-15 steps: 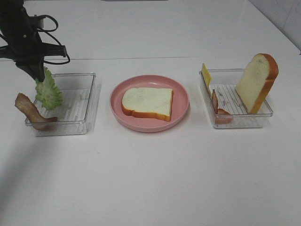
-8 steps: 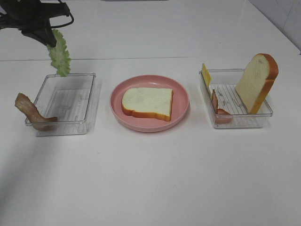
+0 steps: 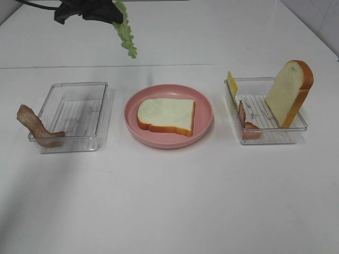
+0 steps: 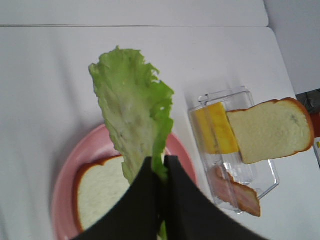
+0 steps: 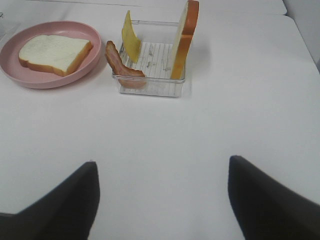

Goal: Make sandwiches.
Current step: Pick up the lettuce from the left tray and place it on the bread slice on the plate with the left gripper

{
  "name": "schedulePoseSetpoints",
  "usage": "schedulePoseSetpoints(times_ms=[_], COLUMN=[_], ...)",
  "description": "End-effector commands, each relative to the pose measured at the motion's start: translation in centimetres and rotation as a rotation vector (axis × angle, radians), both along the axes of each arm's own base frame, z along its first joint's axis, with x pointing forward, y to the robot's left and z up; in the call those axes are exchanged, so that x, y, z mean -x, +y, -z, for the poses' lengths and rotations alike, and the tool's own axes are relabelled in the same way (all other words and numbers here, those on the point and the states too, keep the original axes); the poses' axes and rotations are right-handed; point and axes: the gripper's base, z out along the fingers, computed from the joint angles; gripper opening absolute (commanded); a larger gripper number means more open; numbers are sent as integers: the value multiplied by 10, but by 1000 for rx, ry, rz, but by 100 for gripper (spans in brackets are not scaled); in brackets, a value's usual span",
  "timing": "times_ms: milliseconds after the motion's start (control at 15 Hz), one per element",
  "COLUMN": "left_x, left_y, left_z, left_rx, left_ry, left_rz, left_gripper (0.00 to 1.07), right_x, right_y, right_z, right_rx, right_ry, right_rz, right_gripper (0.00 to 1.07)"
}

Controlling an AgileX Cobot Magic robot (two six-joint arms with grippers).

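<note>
My left gripper (image 3: 108, 11) is shut on a green lettuce leaf (image 3: 126, 34) and holds it high, behind the left side of the pink plate (image 3: 205, 114). In the left wrist view the leaf (image 4: 132, 112) hangs from the shut gripper (image 4: 162, 164) above the plate. One bread slice (image 3: 166, 115) lies flat on the plate. A second bread slice (image 3: 288, 92) stands upright in the right tray with a yellow cheese square (image 3: 232, 84) and a bacon strip (image 3: 244, 120). Another bacon strip (image 3: 36, 125) leans on the left tray's corner. My right gripper (image 5: 162, 195) is open and empty, in front of the right tray.
The left clear tray (image 3: 100, 114) has only the bacon at its front left corner. The right clear tray (image 3: 270, 138) stands to the right of the plate. White tabletop lies all around, with bare surface in front of the trays.
My left gripper has lifted the lettuce out of the left tray and carried it up and to the right, toward the plate. Nothing else has moved.
</note>
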Motion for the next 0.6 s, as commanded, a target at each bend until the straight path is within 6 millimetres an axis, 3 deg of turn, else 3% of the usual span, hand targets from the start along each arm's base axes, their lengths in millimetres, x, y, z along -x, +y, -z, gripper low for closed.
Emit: schedulePoseSetpoints(times_ms=[67, 267, 600], left_x=[4, 11, 14], left_y=[-33, -71, -92], left_z=[6, 39, 83], left_rx=[61, 74, 121], left_ry=[-7, 84, 227], left_rz=[22, 96, 136], left_gripper=[0, 0, 0], right_x=[1, 1, 1], right_y=[0, 0, 0], right_z=[0, 0, 0], right_rx=[3, 3, 3], right_ry=[-21, -21, -21], right_rz=[6, 6, 6], right_gripper=[69, 69, 69])
